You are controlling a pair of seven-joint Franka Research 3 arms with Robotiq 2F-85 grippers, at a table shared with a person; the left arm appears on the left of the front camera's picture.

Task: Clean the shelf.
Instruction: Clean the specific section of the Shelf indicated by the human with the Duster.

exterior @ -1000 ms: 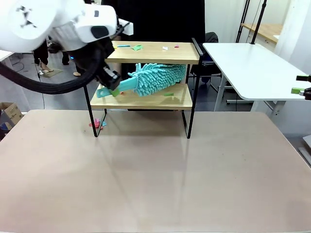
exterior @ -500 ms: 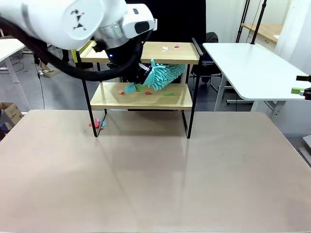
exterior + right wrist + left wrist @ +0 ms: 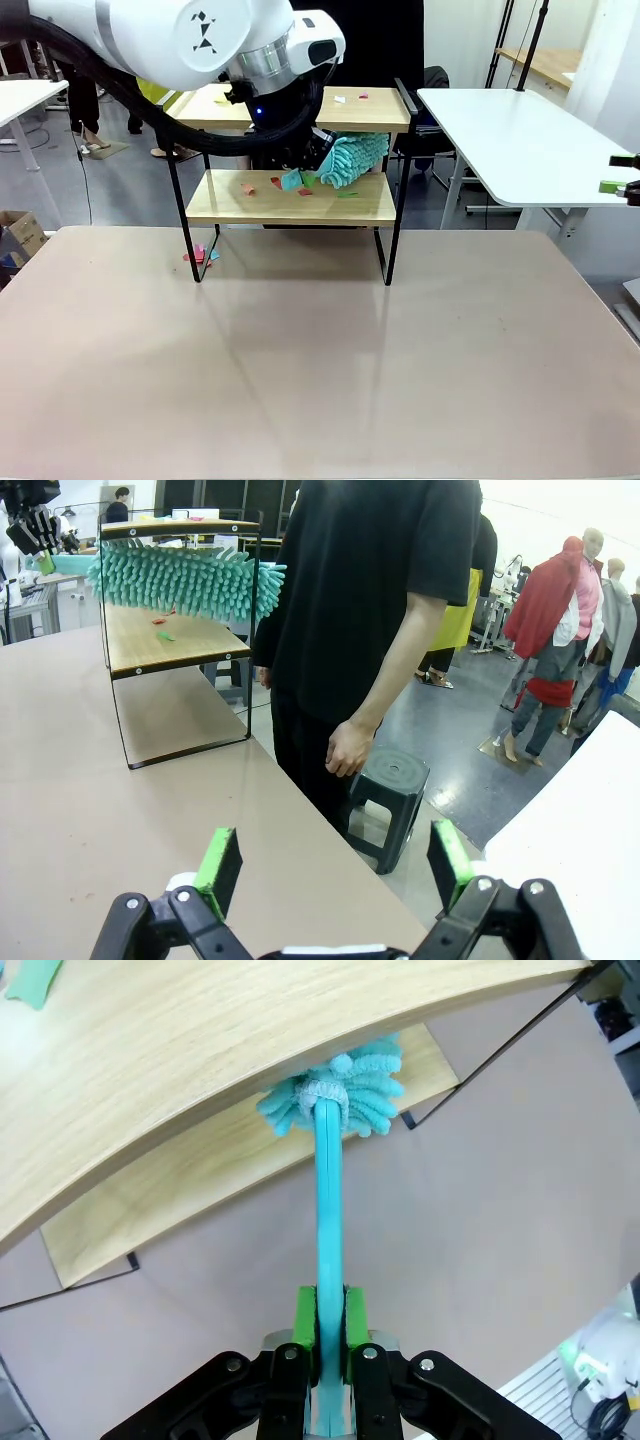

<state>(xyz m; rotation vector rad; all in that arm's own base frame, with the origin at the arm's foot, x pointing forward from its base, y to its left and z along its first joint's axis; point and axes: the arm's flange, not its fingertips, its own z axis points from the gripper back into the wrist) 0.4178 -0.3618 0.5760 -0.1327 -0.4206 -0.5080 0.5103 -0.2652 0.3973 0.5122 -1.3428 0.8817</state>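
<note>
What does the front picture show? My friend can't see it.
A white robot arm holds a fluffy teal duster between the two wooden boards of a small black-legged shelf. Little coloured scraps lie on the lower board, and more on the big beige table by one leg.

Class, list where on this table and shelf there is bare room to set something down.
Free: the beige tabletop, from the shelf to the near edge. Crowded: the lower board, with paper scraps and the duster in the left gripper; more scraps by the left leg.
</note>
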